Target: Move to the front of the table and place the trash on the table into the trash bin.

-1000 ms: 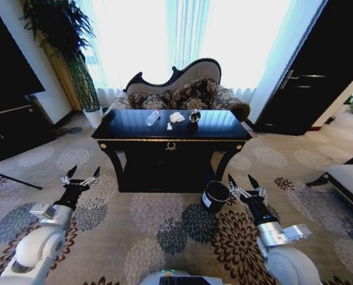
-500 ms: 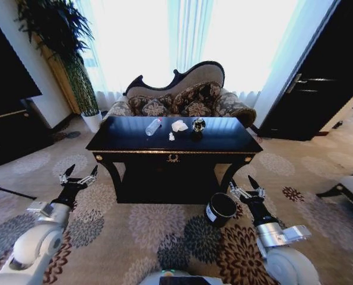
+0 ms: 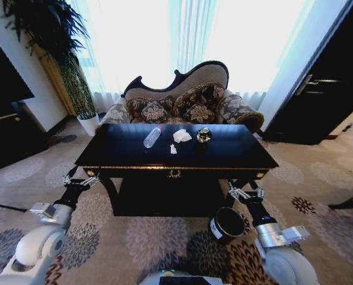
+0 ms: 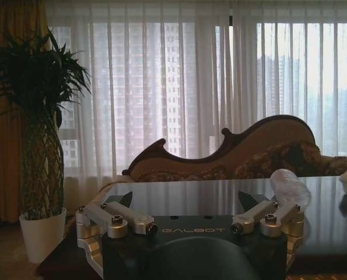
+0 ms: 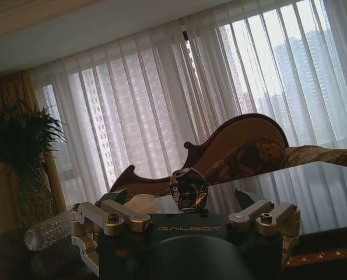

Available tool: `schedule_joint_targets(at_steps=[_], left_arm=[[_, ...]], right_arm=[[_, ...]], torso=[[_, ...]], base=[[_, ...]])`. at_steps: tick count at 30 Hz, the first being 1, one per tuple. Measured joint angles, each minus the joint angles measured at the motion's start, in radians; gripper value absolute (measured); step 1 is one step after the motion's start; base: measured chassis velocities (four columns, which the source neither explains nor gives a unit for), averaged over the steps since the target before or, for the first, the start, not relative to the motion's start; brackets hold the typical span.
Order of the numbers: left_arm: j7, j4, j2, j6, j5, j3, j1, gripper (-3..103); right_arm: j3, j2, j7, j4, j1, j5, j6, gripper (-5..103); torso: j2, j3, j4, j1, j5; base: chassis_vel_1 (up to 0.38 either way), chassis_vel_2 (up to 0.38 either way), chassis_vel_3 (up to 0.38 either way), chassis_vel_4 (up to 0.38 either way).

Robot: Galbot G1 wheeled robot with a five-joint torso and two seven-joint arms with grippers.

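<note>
Facing the glossy black tabletop (image 3: 235,151), my left gripper (image 3: 80,180) and right gripper (image 3: 245,192) hold jaws open; I should stop squarely, clear of the small black cylindrical bin (image 3: 227,224).

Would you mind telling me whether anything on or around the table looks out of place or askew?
On the table, the bottle lies on its side, and a crumpled tissue, a white scrap and a shiny round object sit scattered beside it. The trash bin on the carpet stands upright, its mouth facing up. Nothing looks spilled or broken.
</note>
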Motion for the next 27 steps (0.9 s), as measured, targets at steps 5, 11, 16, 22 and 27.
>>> schedule_joint_targets(at_steps=[5,11,16,22,27], left_arm=[[0.0,0.0,0.004,-0.002,0.008,0.014,0.003,100],[-0.009,-0.004,0.02,0.014,0.018,0.037,-0.005,100],[-0.009,0.006,0.071,0.047,-0.002,0.068,-0.03,100],[-0.011,-0.008,0.168,0.103,-0.094,0.177,-0.11,100],[-0.035,0.031,0.251,0.125,-0.127,0.363,-0.261,100]], right_arm=[[-0.004,0.005,0.001,0.005,-0.004,-0.006,-0.004,100],[-0.028,0.017,0.024,0.009,0.005,-0.008,-0.006,100],[-0.048,0.029,0.03,0.014,0.006,0.011,-0.007,100],[-0.099,0.008,0.021,-0.007,0.023,-0.015,-0.008,100],[-0.096,0.027,0.019,-0.005,0.009,-0.017,-0.007,100]], torso=[[0.0,0.0,-0.0002,0.0,-0.0001],[0.0,0.0,0.0001,0.0,0.0001],[0.0,0.0,-0.0002,0.001,-0.0002],[0.0,0.0,0.0005,-0.001,0.0002],[0.0,0.0,-0.0005,-0.001,0.0001]], base=[[-0.202,0.196,0.2,-0.187],[-0.182,0.179,0.18,-0.179],[-0.094,0.085,0.102,-0.094],[0.0,0.0,0.0,0.0],[0.0,0.0,0.0,0.0]])
